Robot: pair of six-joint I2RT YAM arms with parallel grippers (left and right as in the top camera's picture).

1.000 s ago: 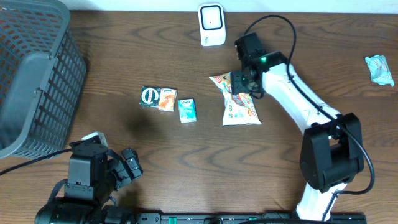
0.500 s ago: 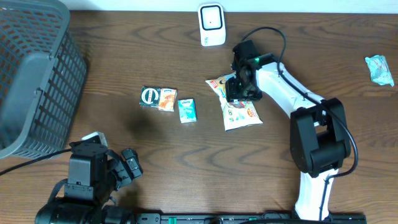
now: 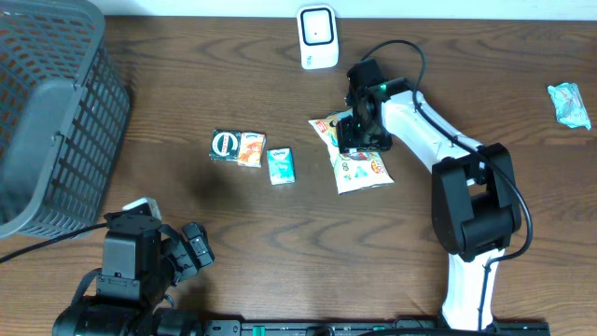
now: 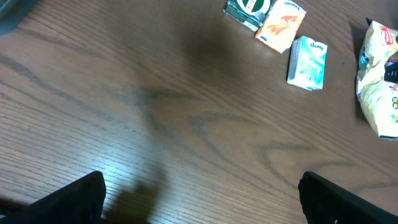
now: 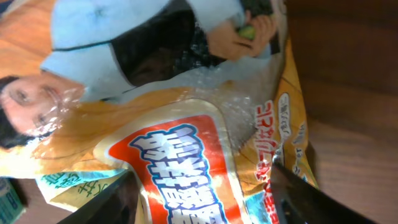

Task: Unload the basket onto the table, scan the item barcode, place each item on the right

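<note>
Right gripper (image 3: 358,129) part open astride the snack bag (image 3: 364,170) directly beneath it, apparently not yet gripping. Risk: slick, crinkled film slips or bunches on closing, barcode hidden. Left gripper (image 4: 202,202) wide open, empty.

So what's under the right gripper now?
The snack bag, lying on the table; open fingers straddle it. The right gripper hides part of the bag from overhead, and no barcode shows.

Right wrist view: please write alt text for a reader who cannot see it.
A crinkled yellow snack bag, printed with a person's photo and a red label, fills the view. The open right gripper hangs over it; wooden table shows at right.
</note>
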